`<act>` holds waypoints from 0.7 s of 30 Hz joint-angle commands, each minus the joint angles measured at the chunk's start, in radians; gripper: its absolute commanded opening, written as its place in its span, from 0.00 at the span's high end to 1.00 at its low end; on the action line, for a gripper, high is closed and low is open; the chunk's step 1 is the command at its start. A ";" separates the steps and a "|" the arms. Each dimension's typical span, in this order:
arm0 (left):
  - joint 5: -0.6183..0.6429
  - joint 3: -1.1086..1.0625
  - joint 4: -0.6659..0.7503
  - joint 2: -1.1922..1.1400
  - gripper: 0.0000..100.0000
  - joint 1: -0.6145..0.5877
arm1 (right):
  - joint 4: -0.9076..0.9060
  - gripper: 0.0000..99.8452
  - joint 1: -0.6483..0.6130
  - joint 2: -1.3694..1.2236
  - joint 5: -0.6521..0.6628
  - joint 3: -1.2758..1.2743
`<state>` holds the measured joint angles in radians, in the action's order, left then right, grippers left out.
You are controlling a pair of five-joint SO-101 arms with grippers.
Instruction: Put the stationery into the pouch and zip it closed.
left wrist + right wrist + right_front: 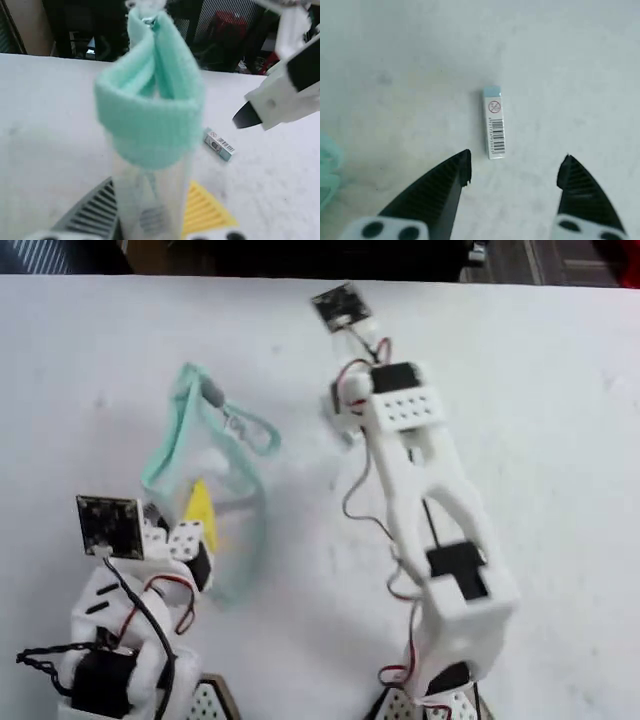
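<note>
The pouch [215, 465] is translucent with a mint-green zip rim and lies left of centre, its mouth gaping. My left gripper [196, 530] is shut on the pouch's near end. In the left wrist view the pouch [150, 120] stands up between the grey and yellow fingers [205, 210]. A small white-and-blue eraser [494, 125] with a barcode lies on the table just beyond my right gripper [515, 167], which hangs open above it. That eraser [218, 145] lies right of the pouch, below the right gripper [250, 115]. Something pale shows inside the pouch; I cannot tell what.
The white table [540, 390] has free room on the right and far left. The right arm's white body [440, 530] stretches from the near edge to the middle. The table's far edge [200, 276] borders dark clutter.
</note>
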<state>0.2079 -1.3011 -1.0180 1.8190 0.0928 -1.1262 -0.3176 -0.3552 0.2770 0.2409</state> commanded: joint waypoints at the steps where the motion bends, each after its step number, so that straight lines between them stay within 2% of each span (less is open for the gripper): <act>1: 0.009 0.025 0.054 0.008 0.98 -0.007 | 0.015 0.73 -0.015 -0.133 0.012 0.163; 14: 0.009 0.025 0.055 0.008 0.98 -0.007 | -0.154 0.75 0.001 -0.647 0.017 0.758; 21: 0.009 0.025 0.055 0.008 0.98 -0.007 | -0.236 0.99 0.016 -0.840 0.018 1.056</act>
<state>0.2079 -1.3027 -1.0042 1.8190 0.0928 -1.3334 -0.3069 -1.1684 0.2816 1.1722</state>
